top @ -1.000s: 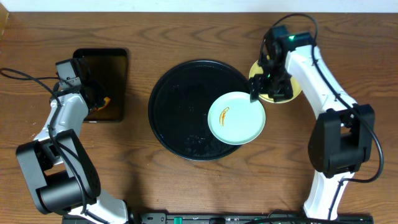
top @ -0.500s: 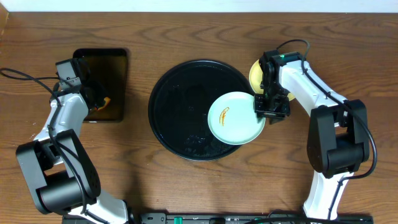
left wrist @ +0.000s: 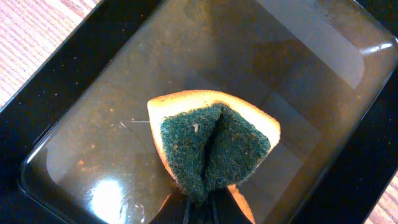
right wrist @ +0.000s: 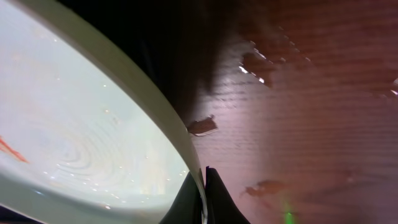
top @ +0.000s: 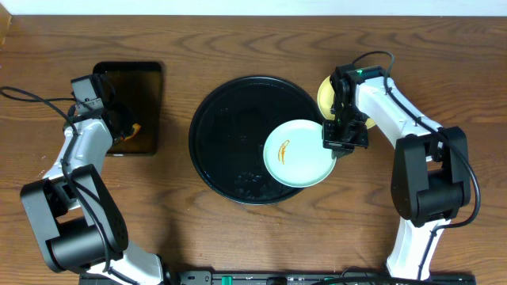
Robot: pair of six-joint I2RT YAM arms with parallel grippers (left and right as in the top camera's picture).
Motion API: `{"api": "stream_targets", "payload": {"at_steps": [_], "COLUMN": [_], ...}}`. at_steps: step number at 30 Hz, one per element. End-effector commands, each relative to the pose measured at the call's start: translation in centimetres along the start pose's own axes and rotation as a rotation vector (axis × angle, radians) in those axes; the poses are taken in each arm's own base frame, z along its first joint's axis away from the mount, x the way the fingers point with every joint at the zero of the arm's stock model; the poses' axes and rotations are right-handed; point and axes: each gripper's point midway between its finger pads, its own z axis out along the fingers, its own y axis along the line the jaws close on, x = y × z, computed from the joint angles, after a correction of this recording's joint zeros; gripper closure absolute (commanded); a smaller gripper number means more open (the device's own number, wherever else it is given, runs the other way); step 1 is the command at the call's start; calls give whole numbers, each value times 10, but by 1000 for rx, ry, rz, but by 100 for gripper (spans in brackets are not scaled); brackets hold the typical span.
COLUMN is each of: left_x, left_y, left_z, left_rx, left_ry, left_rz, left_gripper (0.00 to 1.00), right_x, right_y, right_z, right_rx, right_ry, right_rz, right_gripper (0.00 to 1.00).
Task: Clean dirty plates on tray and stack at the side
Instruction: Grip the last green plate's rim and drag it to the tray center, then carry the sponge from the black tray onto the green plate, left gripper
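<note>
Mint plate [top: 301, 158]: lies at the lower right of the round tray [top: 222, 134], with its right edge past the tray's rim and over the bare table [top: 444, 47].
Smear [top: 286, 145]: a short orange-brown streak left of the plate's middle. In the right wrist view it is cut off at the left border.
Right gripper [top: 333, 145]: closed on the plate's right rim. The right wrist view shows the rim [right wrist: 186, 149] running down between the two dark fingertips [right wrist: 214, 199], one on each side.
Plate edge: from the pictures I cannot tell whether the gripped side is raised or lying flat on the tray rim.
Tray room: the left and upper parts of the round tray are bare black, with some wet speckle near its lower rim.
Yellow plate [top: 324, 96]: on the table just beside the tray's upper right rim. Only its left crescent and a thin sliver on the right show, and the right arm covers the rest.
Left gripper [left wrist: 205, 208]: closed on the sponge [left wrist: 214, 146], which is pinched into a fold with its green scouring face up and an orange edge around it.
Rectangular tray [left wrist: 81, 50]: lies under the sponge at the left of the overhead frame, well apart from the round tray, and its basin shines as if wet.
Sponge height: I cannot tell whether it touches the basin.
Open table: a bare wood strip lies between the two trays, and more bare wood lies along the top and in the lower right of the frame.
Cut off: both arm bases run out of the bottom of the overhead frame.
</note>
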Motion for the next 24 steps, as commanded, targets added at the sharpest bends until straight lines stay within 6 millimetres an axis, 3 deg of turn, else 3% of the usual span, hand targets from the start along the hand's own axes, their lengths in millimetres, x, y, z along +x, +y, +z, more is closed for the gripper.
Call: {"api": "stream_targets", "payload": {"at_steps": [1,4,11,17,20,24], "left_x": [1,0,-2,-2,-12,-23], "left_y": [2,0,-33,-37,-57,-71], "left_z": [1,1,-2,-6,-27,-53], "left_rx": [-5,3,186,200,301,349], "left_ry": [5,2,14,11,-28,-93], "left_rz": [14,-28,-27,-10,38,87], "left_gripper": [93,93,93,92,92,93], "right_x": [2,-3,-25,-55,-63,-70], "right_y": [29,48,96,116,128,125], "right_z": [-1,0,0,-7,-12,-10], "right_rx": [-87,-120,-170,-152,-173,-125], "right_ry": [-13,-50,-208,-378,-435,-472], "right_rz": [-44,-90,-214,-190,-214,-212], "right_gripper": [99,99,99,99,99,99]}}
